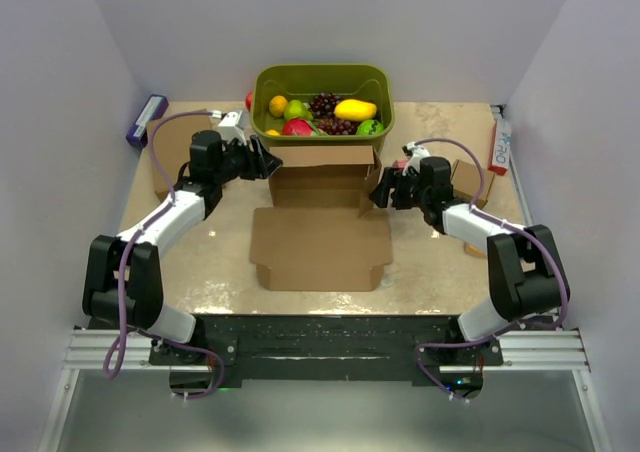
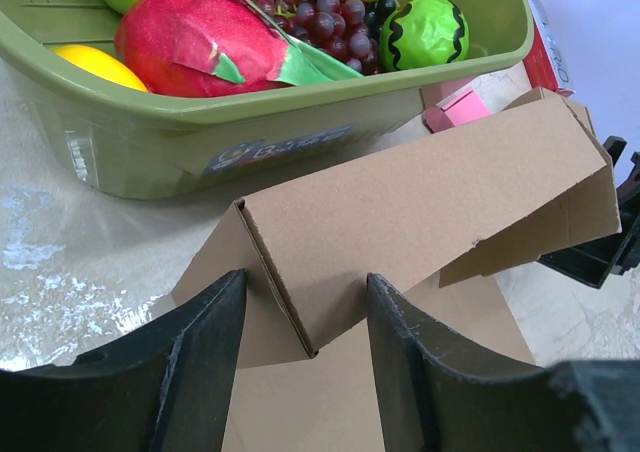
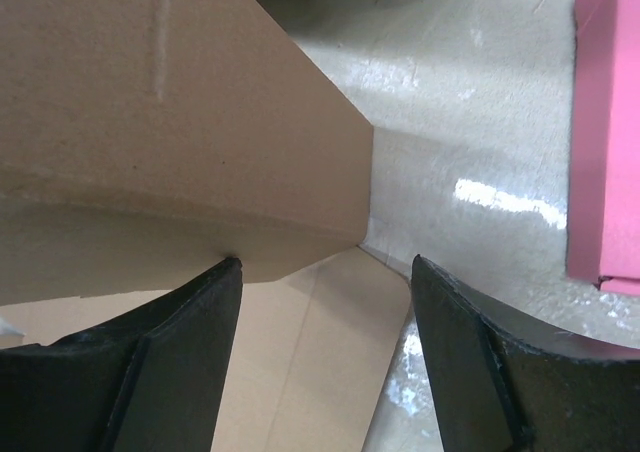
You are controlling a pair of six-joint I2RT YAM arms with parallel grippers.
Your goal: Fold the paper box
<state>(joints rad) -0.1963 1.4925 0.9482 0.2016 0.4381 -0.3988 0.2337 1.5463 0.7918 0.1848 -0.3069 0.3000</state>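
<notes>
The paper box (image 1: 322,242) stands half-folded. My left end effector (image 2: 305,292) and right end effector (image 3: 325,267) gape open; I'd pinch both corners together.

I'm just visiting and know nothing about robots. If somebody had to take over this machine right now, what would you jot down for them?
Left gripper: open, fingers straddling the raised left corner of the paper box.
Right gripper: open, at the raised part's right end.
Box: mid-table, front panel flat, rear section folded up just in front of the green fruit basket.
Done: rear section raised.
Left: side flaps, front panel, closing.
</notes>
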